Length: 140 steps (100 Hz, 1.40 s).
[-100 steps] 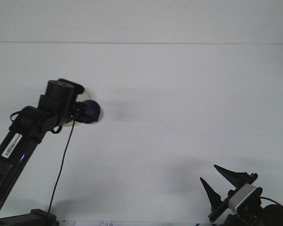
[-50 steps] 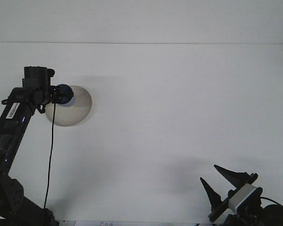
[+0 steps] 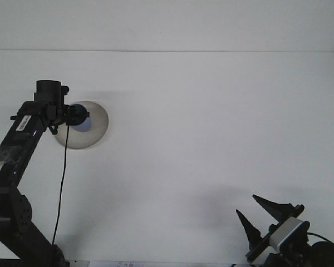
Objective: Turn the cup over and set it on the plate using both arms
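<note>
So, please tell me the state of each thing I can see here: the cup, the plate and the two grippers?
Blue cup: over the plate, at the left gripper's tip; orientation unclear.
Plate: flat on the table, partly hidden by the left arm.
Left gripper: at the cup; whether it grips cannot be told.
Right gripper: jaws open, empty, low at the right, away from the plate.

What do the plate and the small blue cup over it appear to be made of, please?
The plate looks like smooth grey glazed ceramic or plastic, with an even, faintly shaded surface. The cup looks dark blue and slightly glossy, probably plastic or ceramic; the left claw hides much of it.
</note>
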Available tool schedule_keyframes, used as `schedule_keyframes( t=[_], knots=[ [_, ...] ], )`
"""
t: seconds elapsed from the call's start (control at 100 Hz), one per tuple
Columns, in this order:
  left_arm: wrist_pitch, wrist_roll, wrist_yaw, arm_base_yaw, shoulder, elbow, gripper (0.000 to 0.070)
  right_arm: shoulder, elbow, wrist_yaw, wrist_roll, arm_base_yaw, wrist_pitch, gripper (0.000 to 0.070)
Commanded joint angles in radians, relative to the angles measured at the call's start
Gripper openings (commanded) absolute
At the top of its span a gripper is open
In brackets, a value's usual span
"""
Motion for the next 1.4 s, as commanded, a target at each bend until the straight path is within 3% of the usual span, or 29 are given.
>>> schedule_keyframes(
  t=[0.0,0.07,0.36,0.7,0.9,1.09,1.27,1.34,1.38,1.39],
  knots=[
    [0.000,-0.007,0.000,0.003,0.026,0.033,0.0412,0.005,0.004,0.002,0.006,0.010,0.012,0.0398],
    [-0.015,-0.012,0.000,0.003,0.023,0.051,0.0512,0.005,0.004,0.002,0.006,0.010,0.012,0.0399],
    [-0.051,-0.064,0.002,0.002,-0.102,0.162,0.0508,0.005,0.004,0.002,0.003,0.010,0.014,0.0399],
    [-0.136,-0.106,0.064,-0.019,-0.505,0.141,0.0503,0.005,0.004,0.002,0.003,0.010,0.017,0.0399],
    [-0.022,-0.141,0.079,-0.117,-0.814,-0.178,0.0503,0.005,0.004,0.001,0.002,0.010,0.017,0.0399],
    [0.053,-0.281,0.276,-0.256,-1.085,-0.584,0.0503,0.005,0.004,0.001,0.003,0.010,0.019,0.0399],
    [0.060,-0.356,0.279,-0.338,-1.250,-0.803,0.0503,0.005,0.004,-0.006,0.003,0.010,0.025,0.0398],
    [0.059,-0.358,0.279,-0.354,-1.289,-0.832,0.0481,0.005,0.004,-0.006,0.003,0.010,0.025,0.0384],
    [0.054,-0.358,0.279,-0.359,-1.306,-0.837,0.0373,0.005,0.004,-0.006,0.003,0.010,0.024,0.0307],
    [0.053,-0.358,0.279,-0.360,-1.308,-0.837,0.0334,0.005,0.004,-0.006,0.003,0.010,0.024,0.0251]
  ],
)
